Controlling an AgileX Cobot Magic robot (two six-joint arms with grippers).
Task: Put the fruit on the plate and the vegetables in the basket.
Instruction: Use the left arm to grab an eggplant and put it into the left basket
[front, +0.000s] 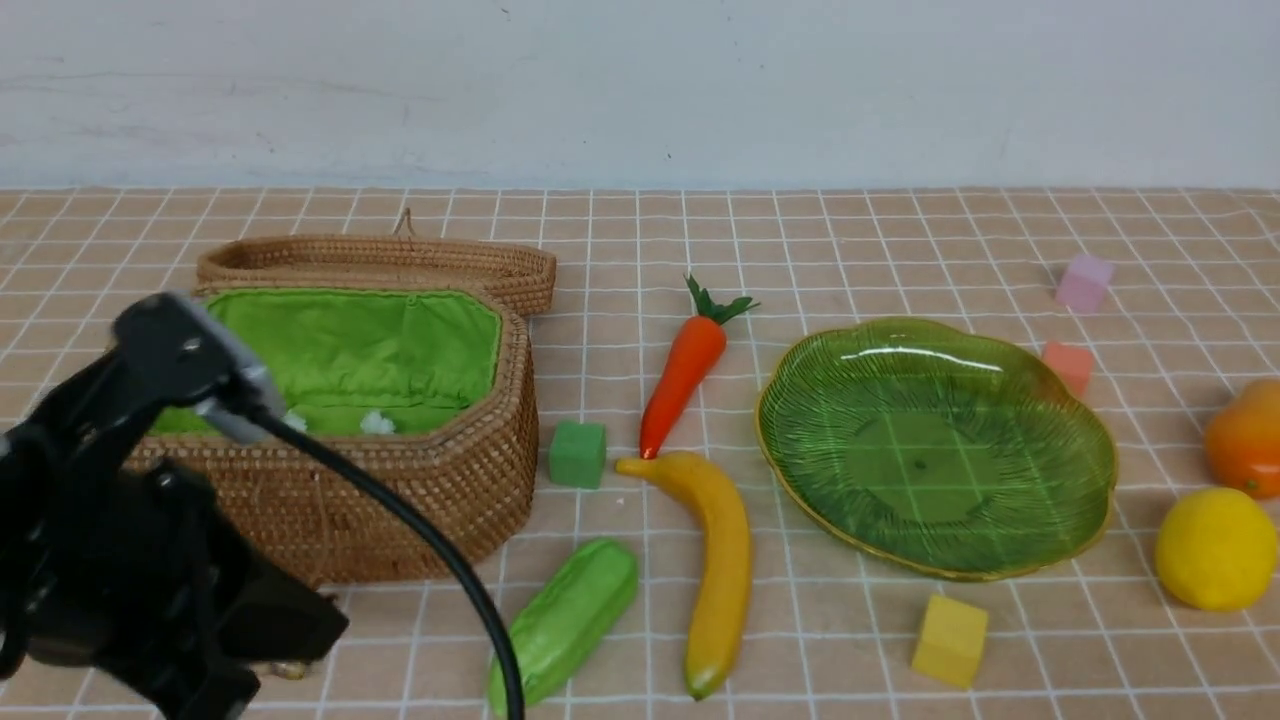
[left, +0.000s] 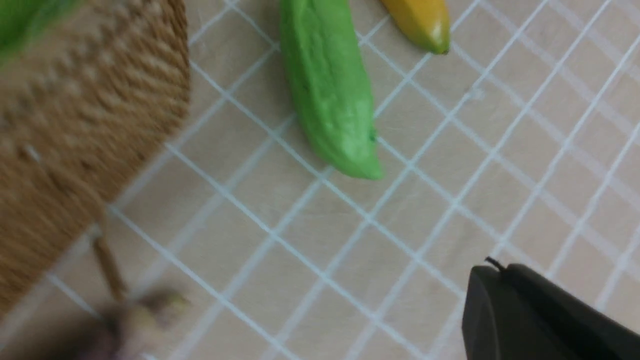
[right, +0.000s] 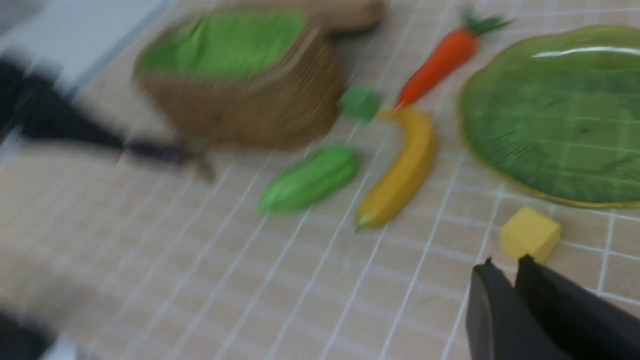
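The wicker basket (front: 420, 480) stands open at the left, showing its green lining. The carrot (front: 685, 370), banana (front: 722, 565) and green cucumber (front: 570, 620) lie between it and the empty green plate (front: 935, 445). A lemon (front: 1215, 548) and an orange fruit (front: 1245, 438) sit at the far right. A blurred dark purple eggplant (right: 160, 151) lies by the basket's front, mostly hidden behind my left arm (front: 150, 570). My left gripper (left: 500, 267) is shut and empty above bare cloth near the cucumber (left: 330, 85). My right gripper (right: 505, 260) shows a narrow gap with nothing in it, near the yellow cube (right: 530, 234).
Small foam cubes lie about: green (front: 577, 453) beside the basket, yellow (front: 949, 640) in front of the plate, salmon (front: 1068, 365) and pink (front: 1084, 283) behind it. The basket lid (front: 380, 262) lies open at the back. A checked cloth covers the table.
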